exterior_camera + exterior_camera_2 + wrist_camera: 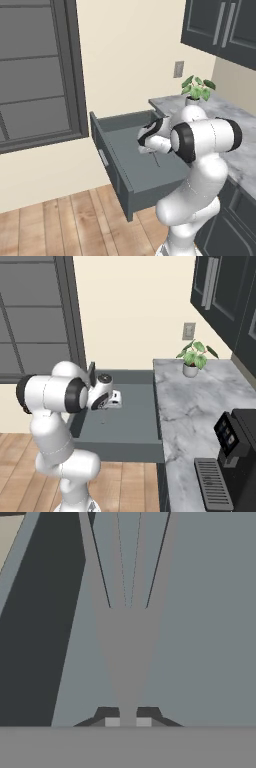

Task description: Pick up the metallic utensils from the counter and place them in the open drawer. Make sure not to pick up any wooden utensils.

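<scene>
My gripper (pixel 128 722) is shut on a slim grey metal fork (pixel 128 642), one of the metallic utensils. The fork's handle sits between the fingertips and its tines point up toward my hand, away from the floor of the open drawer (pixel 200 637). In the left base view the gripper (pixel 151 148) hangs over the inside of the dark blue-grey drawer (pixel 107 162), with the thin fork (pixel 156 160) dangling below it. From the right base view the gripper (pixel 106 405) is above the drawer's floor (pixel 130 431), left of the marble counter (pixel 195 406). The wooden utensils are out of view.
A potted plant (pixel 192 358) stands at the counter's back edge. A black coffee machine (pixel 235 451) sits at its near end. Dark upper cabinets (pixel 225 291) hang above. A window (pixel 35 70) and wooden flooring (pixel 60 225) lie to the left of the drawer.
</scene>
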